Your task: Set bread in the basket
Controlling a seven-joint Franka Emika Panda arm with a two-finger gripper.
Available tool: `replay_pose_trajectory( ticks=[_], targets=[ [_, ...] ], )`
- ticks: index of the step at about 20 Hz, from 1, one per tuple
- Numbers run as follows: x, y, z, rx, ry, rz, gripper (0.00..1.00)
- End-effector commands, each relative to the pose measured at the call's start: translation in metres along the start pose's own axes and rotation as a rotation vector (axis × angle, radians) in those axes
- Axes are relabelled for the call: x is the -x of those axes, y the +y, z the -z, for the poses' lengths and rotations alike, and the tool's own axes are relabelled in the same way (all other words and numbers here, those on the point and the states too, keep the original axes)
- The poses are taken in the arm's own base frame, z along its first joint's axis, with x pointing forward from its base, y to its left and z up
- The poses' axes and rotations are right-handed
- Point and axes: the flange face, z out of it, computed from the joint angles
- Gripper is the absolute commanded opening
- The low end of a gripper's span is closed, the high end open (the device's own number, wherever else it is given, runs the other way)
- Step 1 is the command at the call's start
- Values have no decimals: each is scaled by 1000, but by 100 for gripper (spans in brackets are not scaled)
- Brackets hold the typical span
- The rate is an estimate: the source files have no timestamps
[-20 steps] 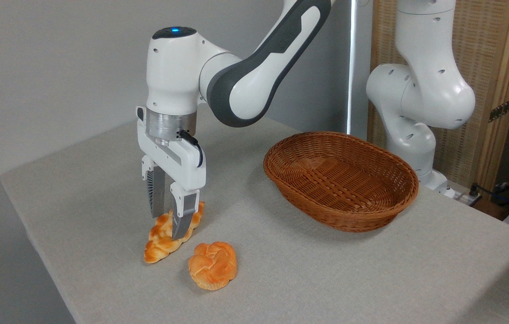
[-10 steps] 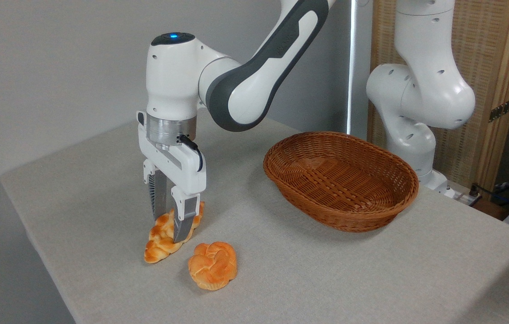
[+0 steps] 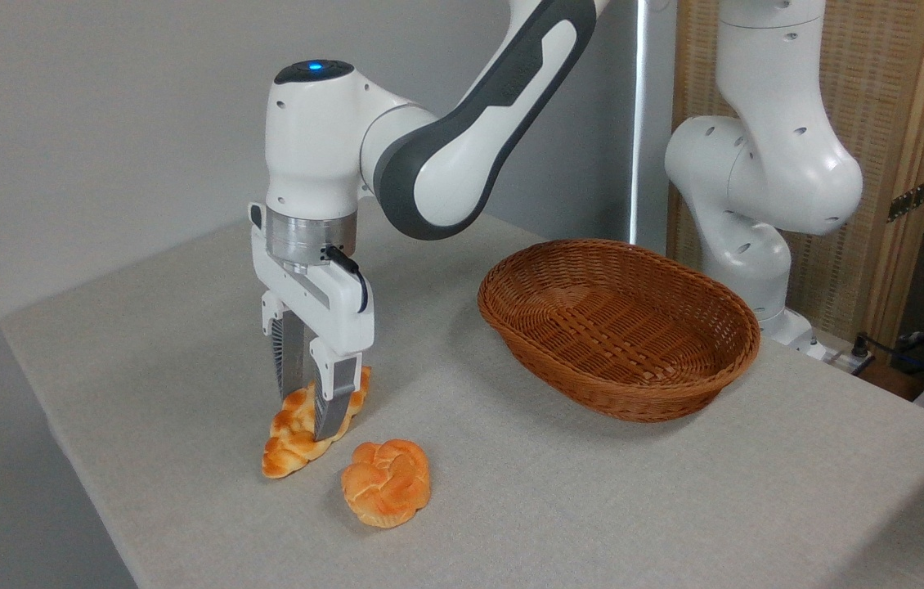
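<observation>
The gripper (image 3: 313,413) points straight down over the bread (image 3: 295,433), with one finger on each side of the loaf's middle, not yet closed against it. The bread's near pointed end rests on the table (image 3: 184,343) and its far end shows behind the fingers, tilted a little upward.

Taking the bread as landmark: the bun (image 3: 387,482) lies just to its right and slightly nearer the camera, close to it but not touching. The basket (image 3: 620,327) sits well to the right of the bread and farther back, with nothing in it; its near rim faces the bread across bare cloth, and only the bun lies close to that stretch, off to the near side. The arm (image 3: 462,123) rises from above the bread and slants up to the right, passing over the basket's left end. Its white base (image 3: 756,188) stands behind the basket, far right of the bread, in front of a wooden screen (image 3: 903,123). A grey wall (image 3: 102,123) runs behind the bread. Some dark items at the far right edge are too small to make out.
</observation>
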Motion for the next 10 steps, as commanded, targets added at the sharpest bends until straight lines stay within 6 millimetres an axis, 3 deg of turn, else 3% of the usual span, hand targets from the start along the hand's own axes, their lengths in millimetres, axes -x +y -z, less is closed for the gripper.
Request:
replay_pose_trajectory(
  ticks=[1,6,10],
  targets=[
    [1,3,-3,-1,-14,-18,54],
    [2,4,2,5,-27,-15,53],
    [6,8,25,16,-61,-14,53]
  ],
)
